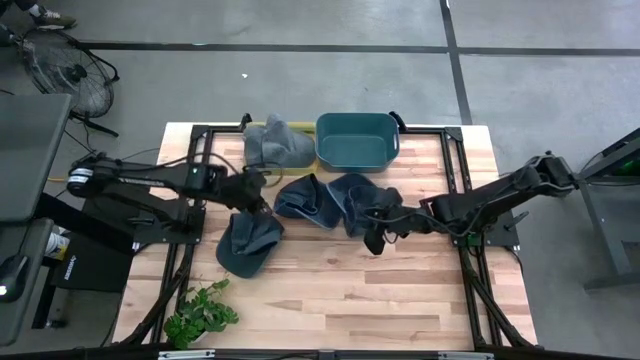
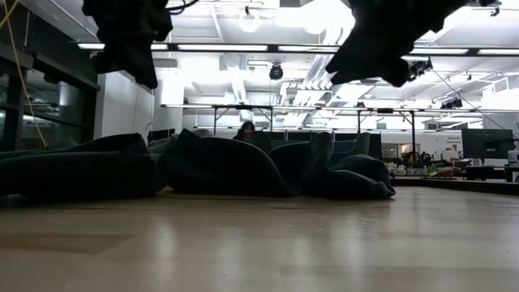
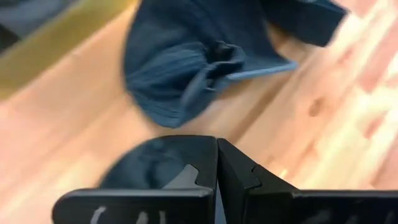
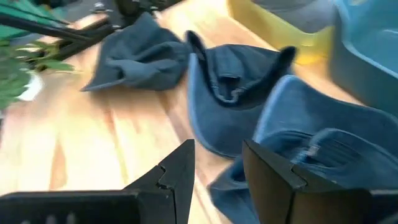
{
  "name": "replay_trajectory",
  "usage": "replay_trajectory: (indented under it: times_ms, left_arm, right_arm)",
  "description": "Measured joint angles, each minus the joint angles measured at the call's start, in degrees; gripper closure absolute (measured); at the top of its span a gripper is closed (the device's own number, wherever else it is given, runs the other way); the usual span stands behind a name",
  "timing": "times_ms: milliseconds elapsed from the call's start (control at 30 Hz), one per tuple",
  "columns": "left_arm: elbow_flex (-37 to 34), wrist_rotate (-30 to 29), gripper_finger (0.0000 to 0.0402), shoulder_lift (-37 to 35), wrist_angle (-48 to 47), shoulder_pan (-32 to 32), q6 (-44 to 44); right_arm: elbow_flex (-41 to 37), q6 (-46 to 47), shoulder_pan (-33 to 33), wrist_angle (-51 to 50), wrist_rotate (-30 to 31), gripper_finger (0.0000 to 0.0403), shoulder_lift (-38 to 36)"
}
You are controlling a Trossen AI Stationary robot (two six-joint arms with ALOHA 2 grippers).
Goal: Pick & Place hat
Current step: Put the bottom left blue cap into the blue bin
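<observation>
hat [image 1: 362,200] | long axis across table | right tool [image 1: 374,238] beside, empty

Closed end effector [image 3: 217,163] above hat [image 3: 186,68]

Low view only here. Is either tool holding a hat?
Observer: No. The left tool is shut with nothing in it.
Operator: And the right one?
Observer: The right tool is open and empty, right beside a blue hat.
Operator: Is the bin free?
Observer: The teal bin holds no hat. A grey hat lies beside it, on the left arm's side.
</observation>
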Motion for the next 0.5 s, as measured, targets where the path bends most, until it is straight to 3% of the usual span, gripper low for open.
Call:
replay_trajectory:
  times_ms: [233,500]
  left_arm:
    - [-3.17,-3.0,0.0401,0.32,5.41,-6.19,-5.19]
    - [-3.75,-3.41,0.0401,0.66,6.75,-7.25,-5.78]
  right_arm:
    - [-2.79,-8.74,-0.04,9.6,-2.05,0.0274,2.57]
    - [-0.42,-18.65,-0.09,14.25,-6.14,0.0274,9.51]
